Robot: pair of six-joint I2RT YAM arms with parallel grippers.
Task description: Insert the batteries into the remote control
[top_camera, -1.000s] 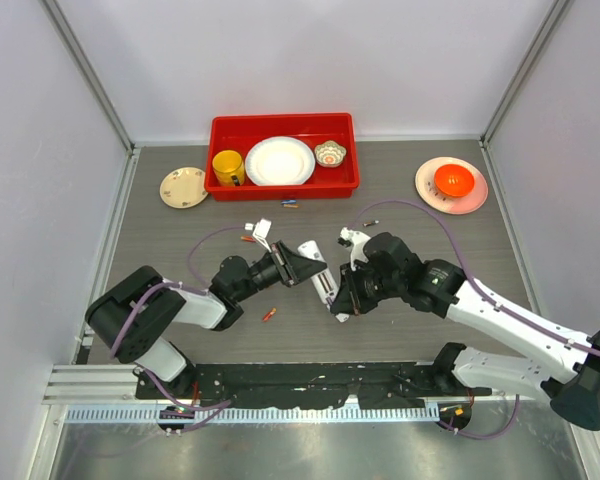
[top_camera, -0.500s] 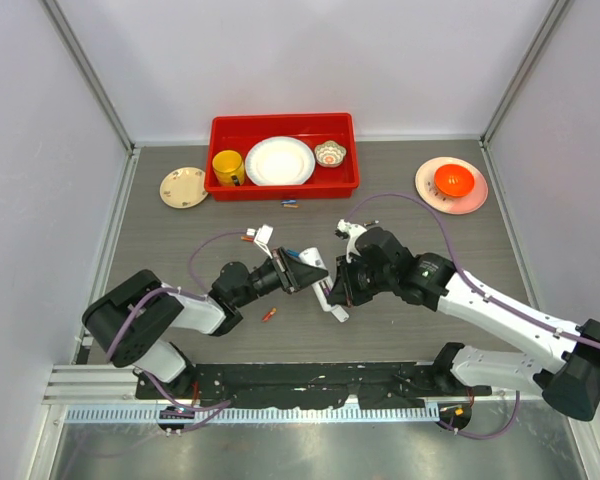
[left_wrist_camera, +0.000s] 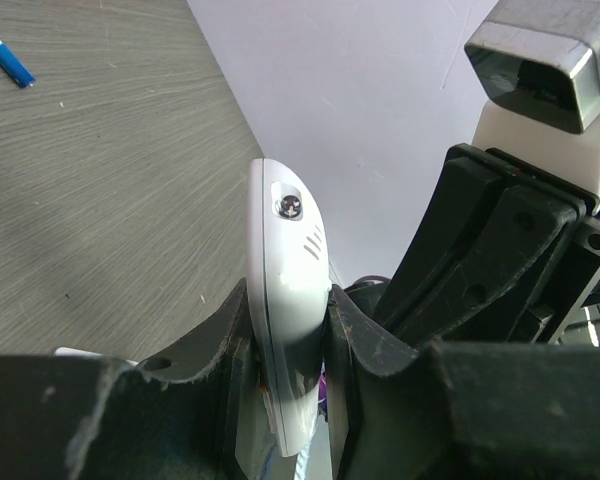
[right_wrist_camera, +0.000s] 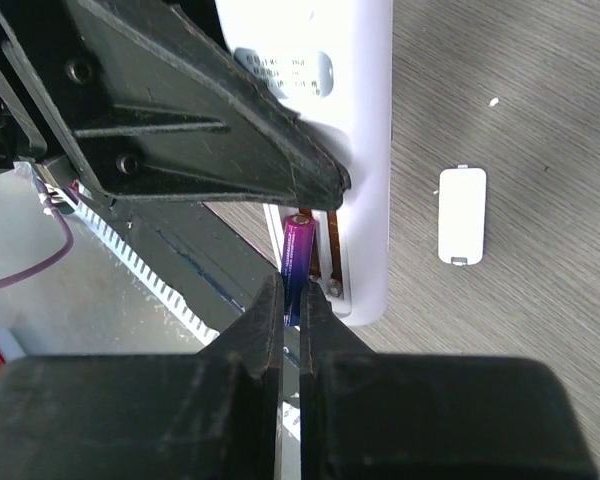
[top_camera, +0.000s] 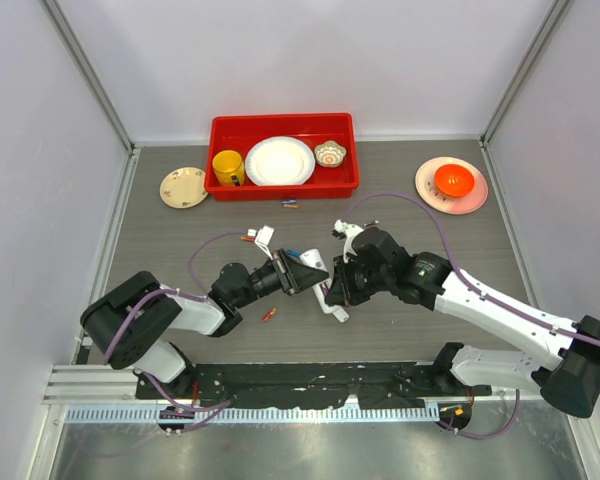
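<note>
Top: left end effector [top_camera: 310, 270] and right end effector [top_camera: 338, 288] meet mid-surface [top_camera: 180, 230], remote [top_camera: 332, 304] between them. Orange battery [top_camera: 269, 314] lies near left arm.
Left wrist: left end effector [left_wrist_camera: 288, 350] clamped on remote [left_wrist_camera: 285, 270], seen edge-on. Blue battery [left_wrist_camera: 5, 55] on surface, well apart.
Right wrist: right end effector [right_wrist_camera: 294, 310] pinches purple battery [right_wrist_camera: 298, 260] at remote's [right_wrist_camera: 365, 150] open bay. Cover [right_wrist_camera: 462, 215] lies beside remote.

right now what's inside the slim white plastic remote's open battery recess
A purple-blue cylindrical battery, pinched by the right gripper, beside a brownish strip. That gripper hides the battery's lower end.
</note>
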